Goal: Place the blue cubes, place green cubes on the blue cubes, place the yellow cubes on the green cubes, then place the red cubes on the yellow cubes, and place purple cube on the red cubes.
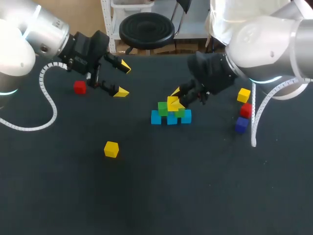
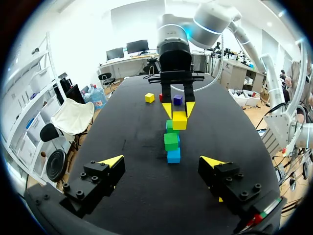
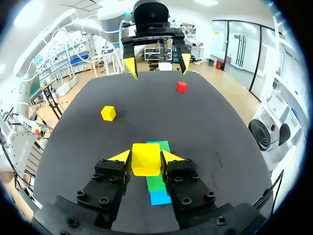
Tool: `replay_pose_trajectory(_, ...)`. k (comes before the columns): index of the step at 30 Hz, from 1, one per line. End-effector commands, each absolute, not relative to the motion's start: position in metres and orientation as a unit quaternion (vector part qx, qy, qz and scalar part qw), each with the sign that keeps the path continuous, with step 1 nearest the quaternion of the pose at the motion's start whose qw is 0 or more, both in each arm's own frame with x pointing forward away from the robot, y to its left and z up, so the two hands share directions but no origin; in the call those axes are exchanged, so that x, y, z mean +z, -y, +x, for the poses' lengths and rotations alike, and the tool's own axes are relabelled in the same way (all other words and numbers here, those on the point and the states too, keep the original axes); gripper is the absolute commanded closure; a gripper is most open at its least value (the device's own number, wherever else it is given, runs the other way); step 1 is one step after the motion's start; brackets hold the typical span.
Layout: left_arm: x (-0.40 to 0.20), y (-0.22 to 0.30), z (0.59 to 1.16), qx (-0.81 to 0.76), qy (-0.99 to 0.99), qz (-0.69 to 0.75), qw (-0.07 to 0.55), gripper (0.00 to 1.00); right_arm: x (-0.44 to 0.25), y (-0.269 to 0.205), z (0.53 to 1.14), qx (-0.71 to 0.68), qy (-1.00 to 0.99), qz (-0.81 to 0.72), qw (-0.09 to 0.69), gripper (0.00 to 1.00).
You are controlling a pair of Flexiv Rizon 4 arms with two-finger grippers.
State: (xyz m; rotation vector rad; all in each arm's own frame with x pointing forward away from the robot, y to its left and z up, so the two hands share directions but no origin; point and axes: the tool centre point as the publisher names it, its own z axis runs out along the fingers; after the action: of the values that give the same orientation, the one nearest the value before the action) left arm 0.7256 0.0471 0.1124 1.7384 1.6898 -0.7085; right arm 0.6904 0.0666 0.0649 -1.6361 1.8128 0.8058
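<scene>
A yellow cube (image 3: 145, 157) is gripped between the fingers of the right gripper (image 3: 145, 159), over the green cubes (image 1: 163, 108) stacked on the blue cubes (image 1: 156, 117). The left gripper (image 1: 123, 79) is held wide open near a red cube (image 1: 79, 87).

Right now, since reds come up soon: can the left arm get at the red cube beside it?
Probably yes. The left gripper is open and empty; the red cube stands alone, nothing against it. It lies back by the wrist, so the arm must pull back first.
</scene>
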Motion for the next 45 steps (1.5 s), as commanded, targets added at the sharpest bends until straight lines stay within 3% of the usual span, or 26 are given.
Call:
replay_pose_trajectory(1,0.1124,-0.047,0.7265,-0.268,-0.638,0.656,0.302,0.0,0.064,-0.0682,0.6944,0.303,-0.676,-0.612,0.278,1.0)
replay_pose_trajectory(40,0.1124,-0.047,0.7265,-0.268,-0.638,0.656,0.302,0.0,0.0579,-0.0721,0.7015,0.3,-0.686,-0.604,0.274,1.0)
replay_pose_trajectory(42,0.1124,-0.047,0.7265,-0.268,-0.638,0.656,0.302,0.0,0.0574,-0.072,0.7017,0.301,-0.687,-0.602,0.274,0.91)
replay_pose_trajectory(45,0.1124,-0.047,0.7265,-0.268,-0.638,0.656,0.302,0.0,0.0573,-0.0721,0.7021,0.301,-0.687,-0.603,0.274,0.88)
